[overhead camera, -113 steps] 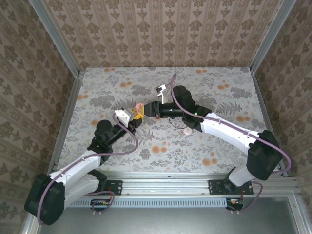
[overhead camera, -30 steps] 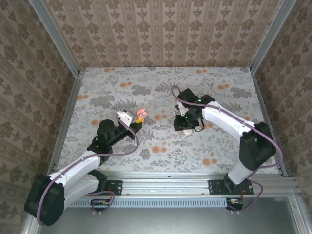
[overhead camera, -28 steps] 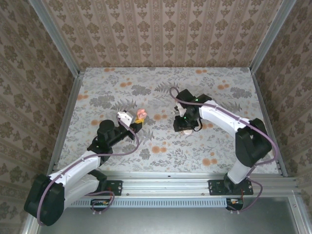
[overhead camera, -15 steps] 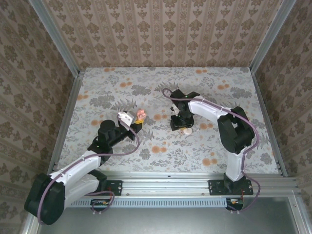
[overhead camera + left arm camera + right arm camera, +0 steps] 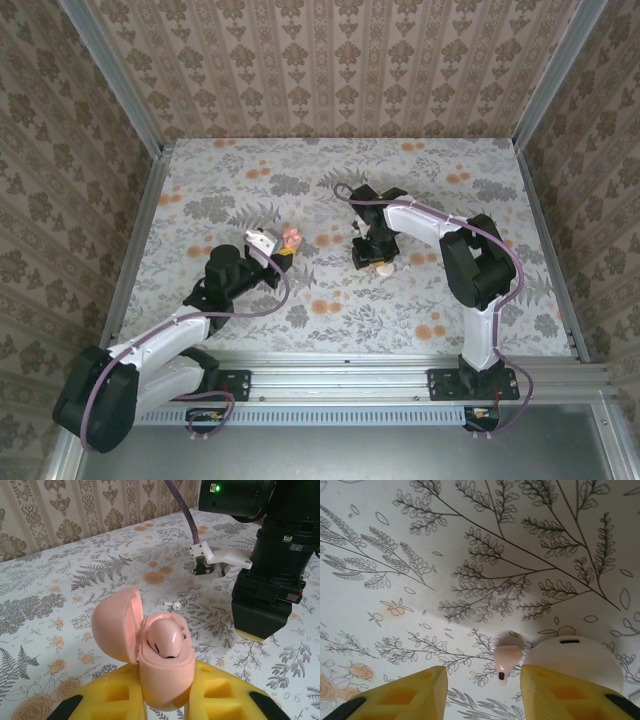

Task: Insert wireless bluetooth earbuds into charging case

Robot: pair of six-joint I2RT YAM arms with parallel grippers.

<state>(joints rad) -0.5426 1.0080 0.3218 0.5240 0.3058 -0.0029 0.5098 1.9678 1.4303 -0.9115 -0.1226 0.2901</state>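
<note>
- On the left side of the flowery table, the left claw is clamped on the pink charging case, with one yellow finger on each side of it.
- The case stands up, and its round lid hangs open to one side.
- In the cup of the case sits a pale pink rounded piece with a small dark slit. I cannot tell for sure if it is a bud.
- Just past the case, a tiny white piece lies on the table by itself, touching nothing.
- Further right, the right claw points down, low over the table. Its two yellow fingers are apart and hold nothing.
- One earbud lies on the table in the gap between those fingers. It is small and pale, with a dark dot at its tip.
- A cream-white round disc lies flat just beside that earbud, partly tucked under one of the yellow fingers.
</note>
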